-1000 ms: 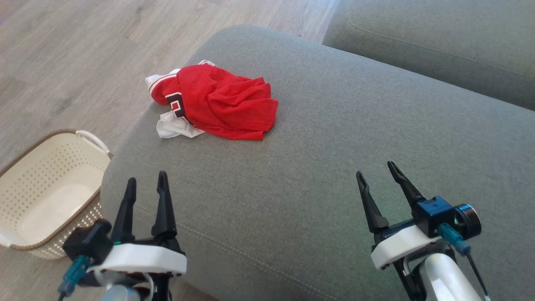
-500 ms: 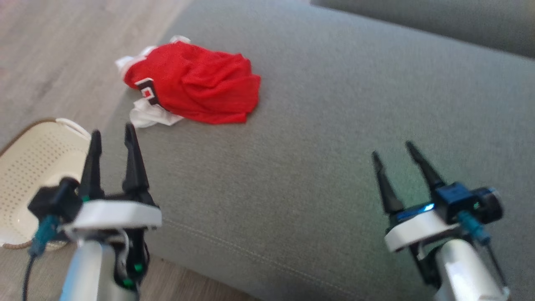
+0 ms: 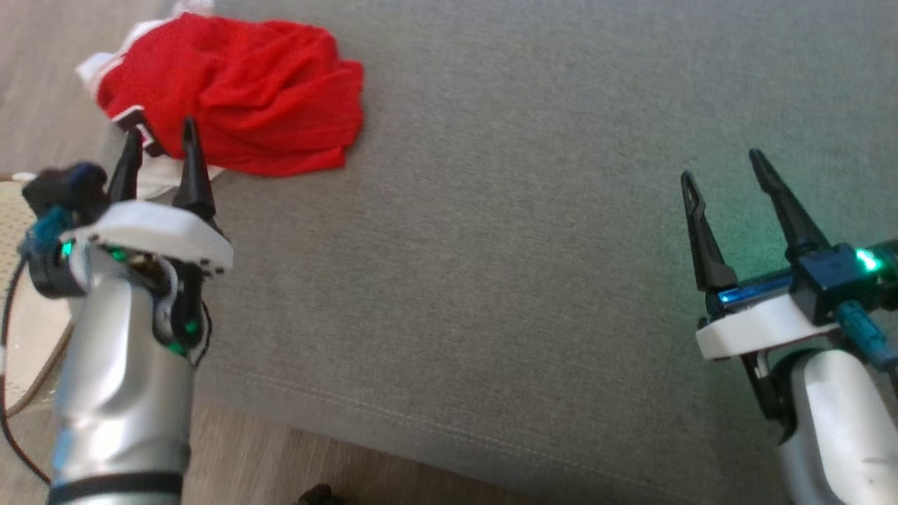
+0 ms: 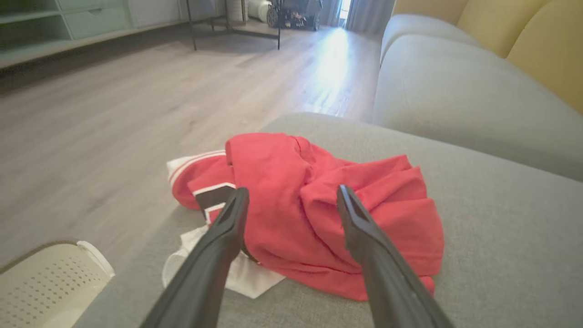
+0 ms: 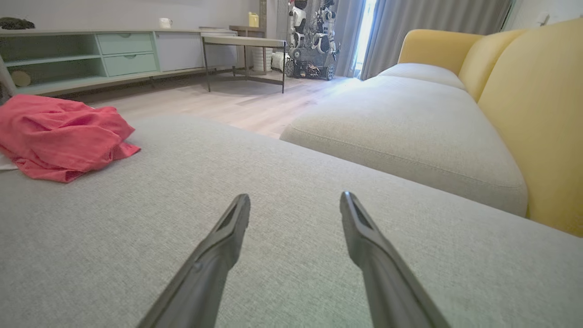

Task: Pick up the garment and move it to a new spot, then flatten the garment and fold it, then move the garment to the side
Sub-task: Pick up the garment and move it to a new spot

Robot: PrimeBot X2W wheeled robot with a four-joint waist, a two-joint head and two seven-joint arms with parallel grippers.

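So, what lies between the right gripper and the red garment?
Only bare grey sofa cushion. In the head view the open right gripper stands apart from the red garment to its left; the right wrist view shows the same bare stretch.

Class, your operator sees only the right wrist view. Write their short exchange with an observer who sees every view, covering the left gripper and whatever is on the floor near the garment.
Operator: Where is the left gripper?
Observer: The left gripper hangs at the cushion edge, fingers apart and aimed at the red garment.
Operator: Anything on the floor there?
Observer: A cream perforated basket stands beside the cushion, on the robot's left.
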